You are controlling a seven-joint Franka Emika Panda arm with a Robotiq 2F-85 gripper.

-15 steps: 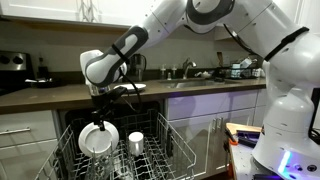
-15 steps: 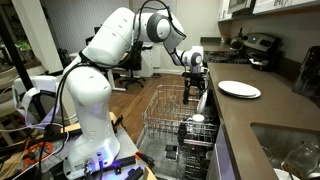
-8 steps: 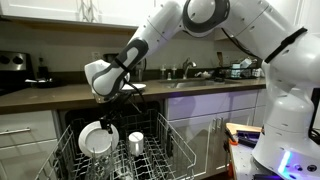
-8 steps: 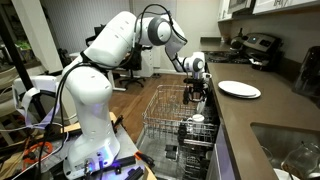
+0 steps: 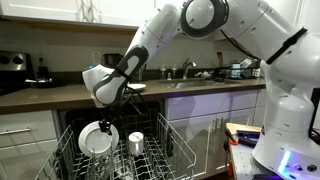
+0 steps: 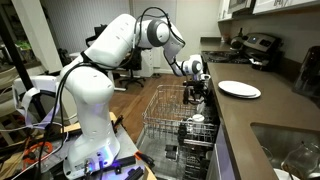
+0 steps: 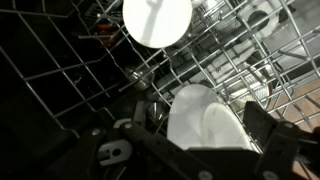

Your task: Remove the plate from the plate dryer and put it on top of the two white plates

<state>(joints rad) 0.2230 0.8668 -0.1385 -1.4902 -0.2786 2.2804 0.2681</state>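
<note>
The plate point(image 5: 98, 139) stands upright among the tines of the plate dryer point(image 5: 165, 150), at its left end in an exterior view. My gripper point(image 5: 108, 108) hangs just above the plate's top edge, open. In the wrist view the plate point(image 7: 205, 115) lies between my two dark fingers point(image 7: 264, 125), with my gripper point(image 7: 205, 128) spread wide around it and not closed on it. The two white plates point(image 6: 239, 89) sit stacked on the dark counter, beyond my gripper point(image 6: 197, 92) and the plate dryer point(image 6: 165, 120).
A small white cup point(image 5: 135, 142) stands in the rack right of the plate, also the cup point(image 6: 197, 119). The round white shape point(image 7: 157, 20) farther off in the wrist view is the cup. A sink point(image 6: 285, 150) is set in the counter; a stove point(image 6: 255, 45) stands behind the stack.
The arm has come down toward the rack, bringing the open gripper closer over the plate. The plate, cup and stack have not moved.
</note>
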